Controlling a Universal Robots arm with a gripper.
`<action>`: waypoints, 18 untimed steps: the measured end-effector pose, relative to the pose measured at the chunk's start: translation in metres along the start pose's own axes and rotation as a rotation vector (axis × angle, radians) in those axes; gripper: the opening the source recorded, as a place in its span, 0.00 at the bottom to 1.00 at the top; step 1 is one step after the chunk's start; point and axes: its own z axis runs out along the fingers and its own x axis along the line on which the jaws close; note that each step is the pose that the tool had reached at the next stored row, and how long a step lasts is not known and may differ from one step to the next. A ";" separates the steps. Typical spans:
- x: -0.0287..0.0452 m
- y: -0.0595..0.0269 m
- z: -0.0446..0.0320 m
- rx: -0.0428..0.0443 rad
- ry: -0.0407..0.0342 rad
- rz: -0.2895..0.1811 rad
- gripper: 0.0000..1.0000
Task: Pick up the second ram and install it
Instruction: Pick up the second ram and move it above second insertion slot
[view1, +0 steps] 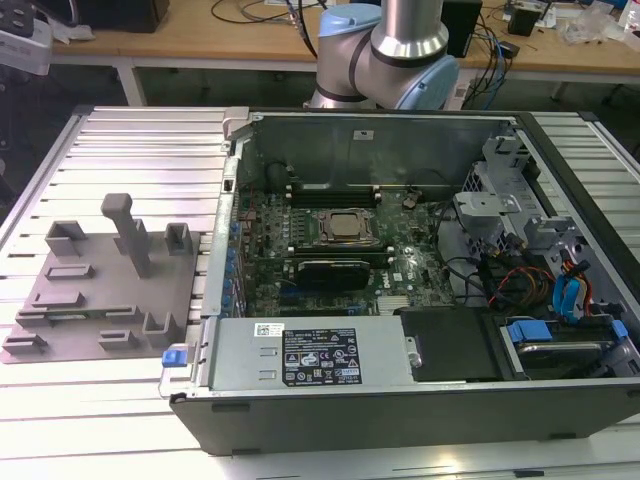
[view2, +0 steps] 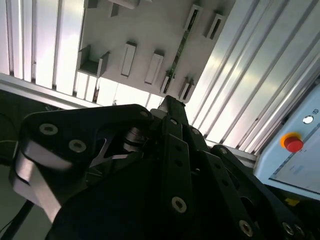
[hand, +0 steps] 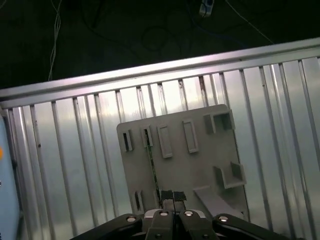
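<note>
The second ram (hand: 152, 167) is a thin green stick standing on edge in the grey holder tray (hand: 200, 165), held between two slotted blocks. It appears again as a green edge (view2: 179, 52) in the second wrist view. My gripper (hand: 173, 196) hangs well above the tray, roughly over the near end of the stick and clear of it. Its fingertips sit together with nothing between them. The black fingers (view2: 172, 130) point down toward the tray. In the exterior view the tray (view1: 100, 300) lies to the left of the open computer case (view1: 420, 260).
The tray carries a tall upright post (view1: 130, 232) and several raised brackets. It rests on a ribbed aluminium table (view1: 130, 140). Inside the case are the motherboard with its processor (view1: 345, 228), memory slots (view1: 330, 190), a power supply (view1: 310, 355) and cables (view1: 520, 280). A red button (view2: 293, 143) sits beside the table.
</note>
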 end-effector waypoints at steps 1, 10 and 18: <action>0.0000 0.0000 0.0000 -0.0001 0.0003 -0.005 0.08; 0.0000 0.0000 0.0000 -0.0018 0.0036 -0.081 0.08; 0.0000 0.0000 0.0000 -0.0032 0.0066 -0.145 0.08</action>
